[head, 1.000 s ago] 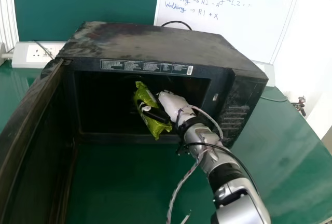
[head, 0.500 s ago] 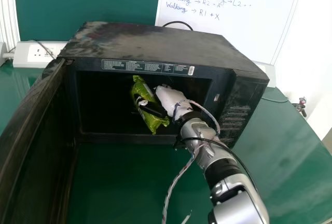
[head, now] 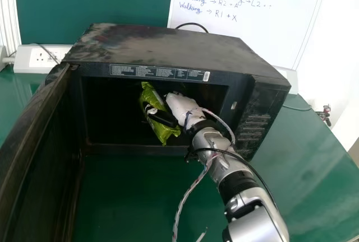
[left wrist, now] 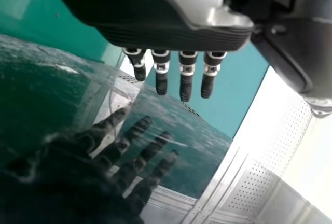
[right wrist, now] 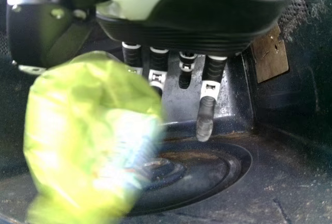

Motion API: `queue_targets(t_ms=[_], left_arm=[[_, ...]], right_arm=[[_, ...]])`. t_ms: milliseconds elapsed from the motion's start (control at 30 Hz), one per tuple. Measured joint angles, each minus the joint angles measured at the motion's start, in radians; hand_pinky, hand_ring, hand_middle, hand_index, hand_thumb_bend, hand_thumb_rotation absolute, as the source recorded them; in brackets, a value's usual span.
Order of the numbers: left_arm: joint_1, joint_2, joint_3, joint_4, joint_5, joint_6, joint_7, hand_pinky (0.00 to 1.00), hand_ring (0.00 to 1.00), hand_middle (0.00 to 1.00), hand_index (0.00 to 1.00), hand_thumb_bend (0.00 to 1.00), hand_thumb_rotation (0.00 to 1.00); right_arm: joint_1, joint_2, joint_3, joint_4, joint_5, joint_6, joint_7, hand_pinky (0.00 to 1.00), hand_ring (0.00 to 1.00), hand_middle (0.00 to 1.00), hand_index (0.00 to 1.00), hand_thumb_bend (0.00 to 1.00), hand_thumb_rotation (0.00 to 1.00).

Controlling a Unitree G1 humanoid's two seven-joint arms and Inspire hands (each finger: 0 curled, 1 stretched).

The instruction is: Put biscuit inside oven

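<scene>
Pinching the green biscuit packet with the right robot hand inside the microwave; holding the left robot hand wide in the left wrist view.

Blurred, partly hidden biscuit packet

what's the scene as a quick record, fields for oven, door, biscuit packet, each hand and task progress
oven: black, on green table
door: open, on the robot's left
biscuit packet: green, held in the oven's mouth
right hand: gripping biscuit packet
left hand: fingers straight, holding nothing
progress: biscuit packet not yet released
</scene>
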State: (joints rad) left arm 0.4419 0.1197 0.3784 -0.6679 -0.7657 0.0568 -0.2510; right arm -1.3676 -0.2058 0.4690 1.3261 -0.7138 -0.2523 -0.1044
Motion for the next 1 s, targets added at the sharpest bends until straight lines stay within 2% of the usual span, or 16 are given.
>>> queue_targets(t_ms=[100,400,467,600,767,1000], left_arm=[[-0.001,0.000,0.000,0.000,-0.001,0.000,0.000,0.99,0.96,0.95,0.95,0.89,0.89],[-0.009,0.002,0.000,0.000,-0.001,0.000,0.000,0.98,0.96,0.94,0.95,0.90,0.89],[-0.010,0.002,0.000,0.000,-0.001,0.000,0.001,0.98,0.96,0.94,0.94,0.90,0.88],[-0.010,0.002,0.000,0.000,0.000,0.000,0.006,0.98,0.96,0.94,0.94,0.90,0.89],[-0.010,0.002,0.000,0.000,0.000,0.000,0.006,0.98,0.96,0.94,0.95,0.90,0.88],[-0.016,0.003,-0.001,0.001,-0.001,0.000,0.006,0.98,0.96,0.94,0.94,0.90,0.88]], right_arm=[[0.000,0.000,0.005,0.000,0.000,0.000,0.002,0.47,0.60,0.69,0.74,1.00,0.35],[0.000,-0.009,0.010,-0.001,0.000,-0.014,0.005,0.46,0.60,0.70,0.74,1.00,0.43],[0.000,-0.014,0.010,-0.001,0.000,-0.014,0.005,0.46,0.61,0.70,0.74,1.00,0.44],[0.000,-0.021,0.010,-0.002,0.001,-0.014,0.005,0.41,0.56,0.68,0.74,1.00,0.43],[0.000,-0.024,0.010,-0.004,0.001,-0.022,0.005,0.47,0.62,0.70,0.73,1.00,0.43],[0.000,-0.040,0.014,-0.011,-0.001,-0.048,0.005,0.46,0.61,0.70,0.71,0.99,0.43]])
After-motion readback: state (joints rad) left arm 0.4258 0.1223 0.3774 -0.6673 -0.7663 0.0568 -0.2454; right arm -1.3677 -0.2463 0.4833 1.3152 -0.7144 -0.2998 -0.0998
